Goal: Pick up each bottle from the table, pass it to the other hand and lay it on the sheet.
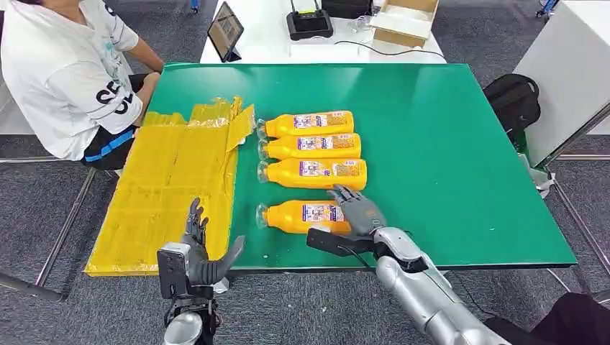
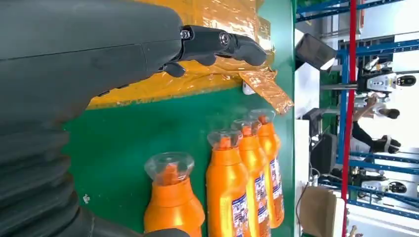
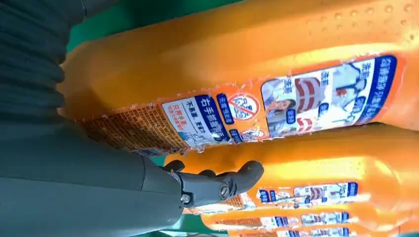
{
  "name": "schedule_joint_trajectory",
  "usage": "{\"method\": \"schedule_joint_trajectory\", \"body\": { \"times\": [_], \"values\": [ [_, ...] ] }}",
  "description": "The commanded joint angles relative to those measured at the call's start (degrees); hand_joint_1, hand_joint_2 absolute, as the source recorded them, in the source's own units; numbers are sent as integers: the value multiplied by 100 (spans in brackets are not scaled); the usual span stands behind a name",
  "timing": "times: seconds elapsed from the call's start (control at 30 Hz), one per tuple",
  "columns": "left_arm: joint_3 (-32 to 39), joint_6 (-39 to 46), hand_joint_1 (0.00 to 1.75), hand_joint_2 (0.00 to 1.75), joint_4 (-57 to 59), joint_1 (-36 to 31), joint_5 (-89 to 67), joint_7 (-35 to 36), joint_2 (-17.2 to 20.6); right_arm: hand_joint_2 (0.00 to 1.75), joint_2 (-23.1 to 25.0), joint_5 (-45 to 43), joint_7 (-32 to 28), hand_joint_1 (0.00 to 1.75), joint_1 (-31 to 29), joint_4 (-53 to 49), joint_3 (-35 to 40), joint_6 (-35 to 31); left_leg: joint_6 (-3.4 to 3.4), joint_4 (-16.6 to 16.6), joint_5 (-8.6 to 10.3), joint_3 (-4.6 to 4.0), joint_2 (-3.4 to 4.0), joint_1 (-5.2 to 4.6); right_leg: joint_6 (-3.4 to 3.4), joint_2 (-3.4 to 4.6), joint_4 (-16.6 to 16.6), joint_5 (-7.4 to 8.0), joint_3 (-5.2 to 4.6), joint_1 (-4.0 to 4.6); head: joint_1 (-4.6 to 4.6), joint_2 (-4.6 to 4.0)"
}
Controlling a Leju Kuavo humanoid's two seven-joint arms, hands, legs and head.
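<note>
green table (image 1: 446,144), bottle labels (image 3: 276,106) close-up

Four orange bottles (image 1: 309,169) lie on their sides beside the crumpled yellow sheet (image 1: 169,190), clear caps toward it.

Bright, even indoor light across all three views.

The green desk (image 1: 431,144) is evenly lit, with only faint soft shadows beside the orange bottles (image 1: 316,173). The crinkled yellow sheet (image 1: 169,187) carries patchy glare. In the left wrist view the far background blows out white; in the right wrist view the nearest bottle (image 3: 247,64) is sharp.
</note>
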Motion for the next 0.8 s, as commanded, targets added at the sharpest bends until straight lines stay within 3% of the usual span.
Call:
{"method": "schedule_joint_trajectory", "body": {
  "times": [0.03, 0.63, 0.67, 0.73, 0.77, 0.8],
  "values": [
    [81, -30, 0, 175, 418, -139, -4, 46, 61, 175, 34, -128, 5, 0, -351, 851, 5, 320, 5, -7, -4, 23, 0, 0, -12, -5, -7, -4, 23, 3, 0, 0],
    [55, -97, 0, 175, 569, -230, 63, 101, 30, 175, -13, -436, 23, 2, -837, 1362, 311, 750, 7, -5, -7, 41, 2, 0, -15, -5, -7, -6, 42, 4, 2, 0],
    [54, -90, 0, 175, 589, -242, 80, 105, 28, 175, -8, -493, 10, 12, -889, 1439, 354, 754, 5, -5, -3, 31, 0, 0, -10, -4, -6, -3, 33, 3, 0, 0],
    [59, -82, 0, 175, 630, -264, 100, 101, 27, 175, -7, -579, -27, 70, -927, 1507, 375, 778, 6, -5, -4, 37, -1, 1, -14, -7, -8, -4, 40, 4, 2, 0],
    [55, -78, 0, 175, 653, -275, 116, 96, 30, 175, -5, -641, -68, 133, -937, 1542, 404, 807, 5, -4, -3, 34, -2, 0, -12, -7, -7, -3, 37, 3, 0, 0],
    [48, -84, 0, 175, 682, -287, 125, 96, 34, 175, 0, -720, -115, 140, -942, 1570, 404, 837, 7, -6, -6, 43, 0, 1, -18, -7, -9, -5, 46, 6, 0, 0]
  ]
}}
